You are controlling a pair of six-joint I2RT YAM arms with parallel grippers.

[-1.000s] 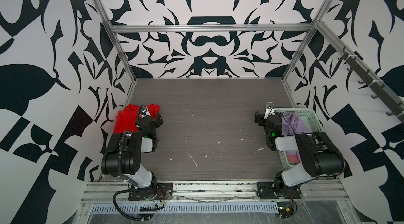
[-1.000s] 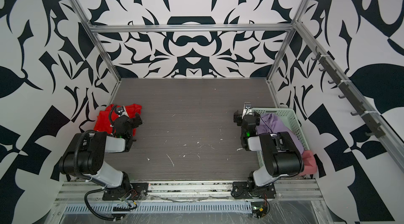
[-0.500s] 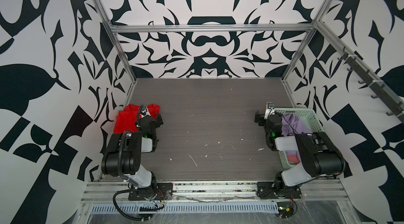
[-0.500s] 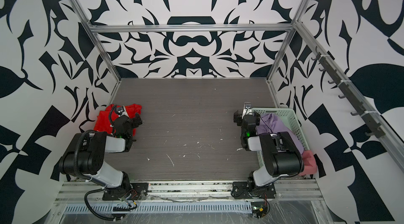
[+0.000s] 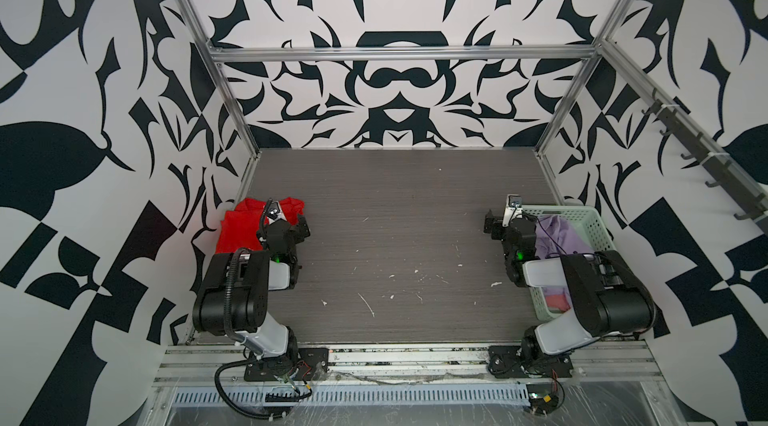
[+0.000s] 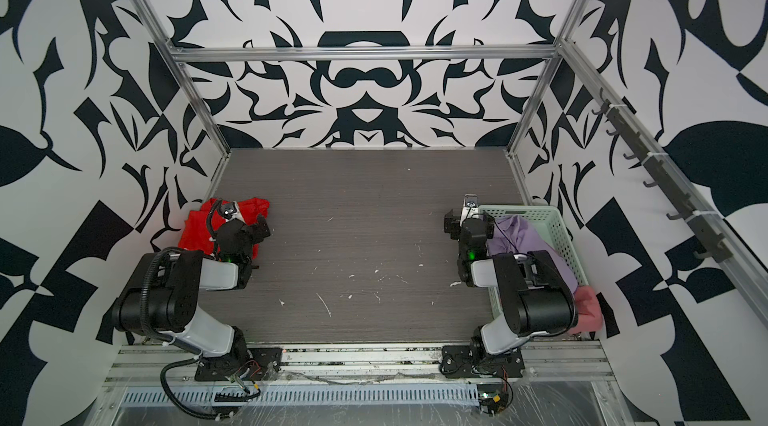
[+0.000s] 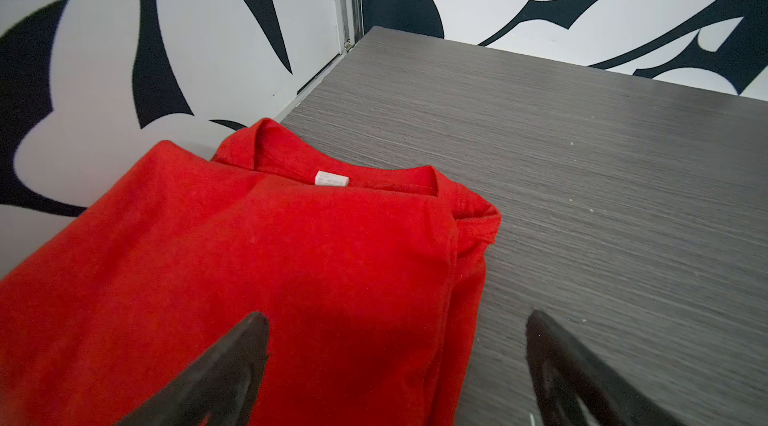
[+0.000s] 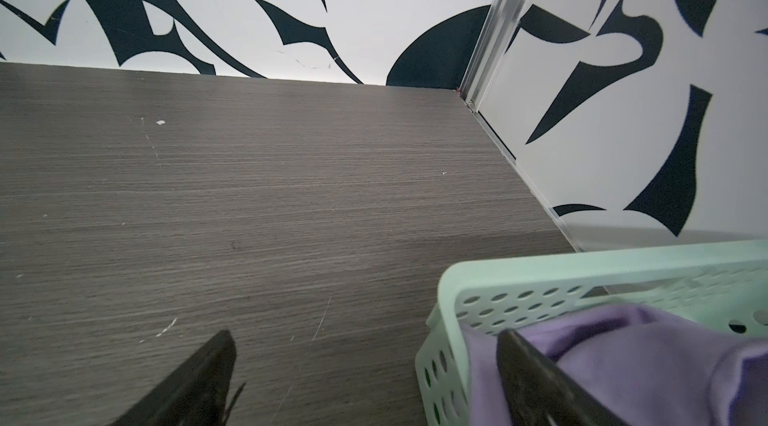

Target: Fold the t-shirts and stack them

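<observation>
A bright red t-shirt lies folded on the dark table against the left wall, collar and white tag facing away from my arm. My left gripper hovers open over the shirt's right edge, one finger above the cloth and the other above bare table. A lilac t-shirt sits crumpled in the pale green basket. A salmon pink t-shirt hangs over the basket's near end. My right gripper is open, straddling the basket's far left corner, holding nothing.
Patterned walls close in the table on the left, back and right, with metal posts at the back corners. A rail with hooks runs along the right wall. White scuffs mark the table's middle.
</observation>
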